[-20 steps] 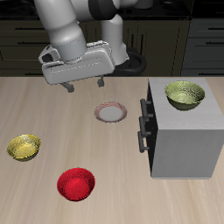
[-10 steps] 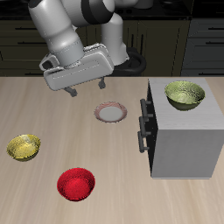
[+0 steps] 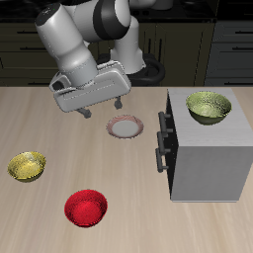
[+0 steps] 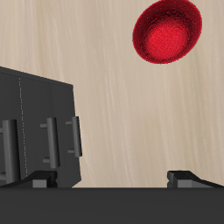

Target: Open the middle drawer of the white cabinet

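- Bowls first, since they sit nearest the table's front edge: a red bowl (image 3: 86, 208) closest, and a yellow bowl (image 3: 27, 166) a bit farther back toward the side. Both are well apart from the cabinet, so they shouldn't matter for pulling a drawer.
- Next back is a small pinkish plate (image 3: 125, 126) lying flat on the table (image 3: 40, 222), almost under the gripper and near the cabinet's handle face.
- White cabinet (image 3: 210, 158) stands on the table with its front turned toward the middle of the table, which is handy because the arm can come at the handles sideways. A green-yellow bowl (image 3: 209, 107) is parked on its flat top, out of the way of the drawers.
- Middle drawer (image 3: 170, 148) looks fully pushed in, flush with the cabinet face, its dark handle (image 3: 157, 158) sticking out below the top drawer's handle (image 3: 164, 123). Honestly at this size I can't separate the drawer fronts cleanly, so I'm going by the handles.
- Gripper (image 3: 93, 106) hangs in the air above the table, tilted, beside the plate and apart from the cabinet. Its fingers are spread with nothing between them, which makes sense if it's getting ready to close around a handle.
- Wrist view shows the handles (image 4: 54, 140) and the red bowl (image 4: 168, 33), so it's roughly facing the cabinet. My read: nothing opened yet, approach only.
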